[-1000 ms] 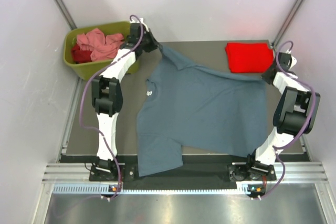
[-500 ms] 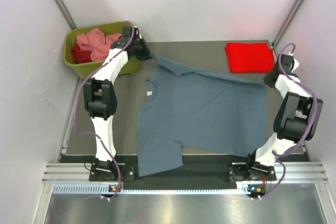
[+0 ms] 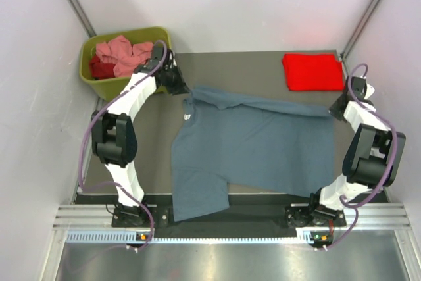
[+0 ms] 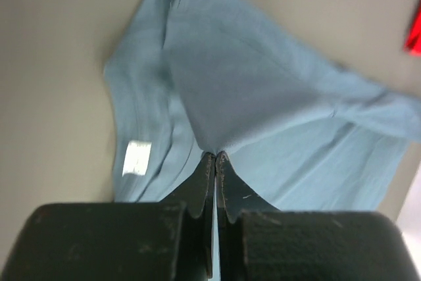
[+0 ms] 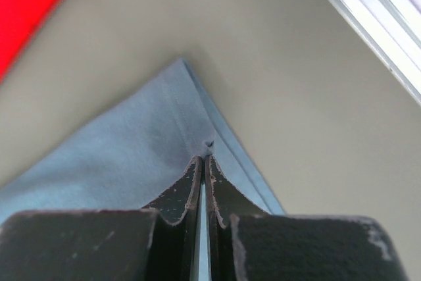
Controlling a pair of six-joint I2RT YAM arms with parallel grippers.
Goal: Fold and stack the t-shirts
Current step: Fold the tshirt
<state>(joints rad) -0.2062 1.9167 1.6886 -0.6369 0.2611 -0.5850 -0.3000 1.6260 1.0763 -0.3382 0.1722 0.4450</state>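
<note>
A slate blue-grey t-shirt (image 3: 250, 143) lies spread over the table with its far edge folded toward the front. Its white neck label (image 3: 187, 116) shows in the top view and in the left wrist view (image 4: 137, 157). My left gripper (image 3: 186, 89) is shut on the shirt's far left part (image 4: 217, 97), fingertips pinching a fold. My right gripper (image 3: 333, 108) is shut on the shirt's far right hem corner (image 5: 191, 129). A folded bright red t-shirt (image 3: 313, 70) lies at the far right. Salmon pink (image 3: 125, 54) and dark red (image 3: 99, 67) t-shirts lie in the bin.
An olive-green plastic bin (image 3: 155, 33) stands at the far left corner, just behind my left arm. The shirt's near sleeve hangs over the front edge onto the black rail (image 3: 263, 212). White walls close in both sides.
Both grippers have pulled the shirt's far edge toward the front. The left gripper came away from the bin, keeping the raised fabric above the table. The right gripper moved slightly nearer.
</note>
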